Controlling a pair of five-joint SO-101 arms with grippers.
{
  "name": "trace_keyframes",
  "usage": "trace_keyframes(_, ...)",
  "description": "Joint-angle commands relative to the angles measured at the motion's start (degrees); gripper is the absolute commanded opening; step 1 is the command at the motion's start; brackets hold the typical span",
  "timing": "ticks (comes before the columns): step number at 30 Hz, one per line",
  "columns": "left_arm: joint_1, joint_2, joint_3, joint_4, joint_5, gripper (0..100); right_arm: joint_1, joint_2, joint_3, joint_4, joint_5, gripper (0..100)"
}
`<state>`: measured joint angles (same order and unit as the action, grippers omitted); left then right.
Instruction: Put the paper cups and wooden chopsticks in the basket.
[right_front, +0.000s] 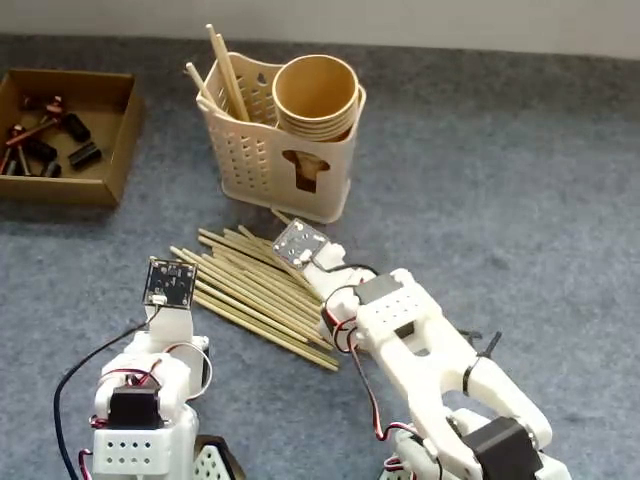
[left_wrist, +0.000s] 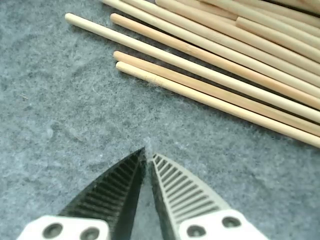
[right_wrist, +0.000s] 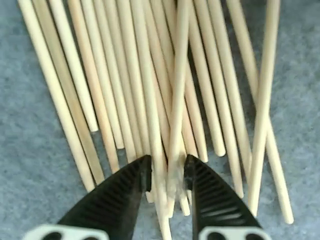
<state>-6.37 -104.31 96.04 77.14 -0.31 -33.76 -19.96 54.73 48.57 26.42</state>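
Observation:
A cream slotted basket stands at the back of the grey carpet. It holds a stack of paper cups and a few wooden chopsticks. A pile of wooden chopsticks lies on the carpet in front of it. My right gripper is down on this pile, part open around a couple of chopsticks, one of which crosses over the others. My left gripper is shut with nothing in it, just above the carpet, a little short of the nearest chopstick ends.
A brown cardboard box with small dark parts sits at the back left. Bare carpet lies to the right of the basket and at the pile's left. Both arm bases stand at the front edge.

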Motion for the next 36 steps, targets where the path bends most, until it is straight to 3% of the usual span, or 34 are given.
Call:
trace_keyframes(1, 0.31, -0.22, 1.10, 0.44, -0.26, 1, -0.48, 2.15, 0.04, -1.27, -0.70, 11.2)
trace_keyframes(4, 0.31, -0.22, 1.10, 0.44, -0.26, 1, -0.40, 2.95, 0.04, -1.27, -0.70, 9.7)
trace_keyframes(8, 0.31, -0.22, 1.10, 0.44, -0.26, 1, -0.40, -0.04, 0.04, -1.01, -0.70, 0.3)
trace_keyframes(36, 0.31, -0.22, 1.10, 0.44, -0.26, 1, 4.70, -29.76, 4.79, 5.41, -0.97, 0.5)
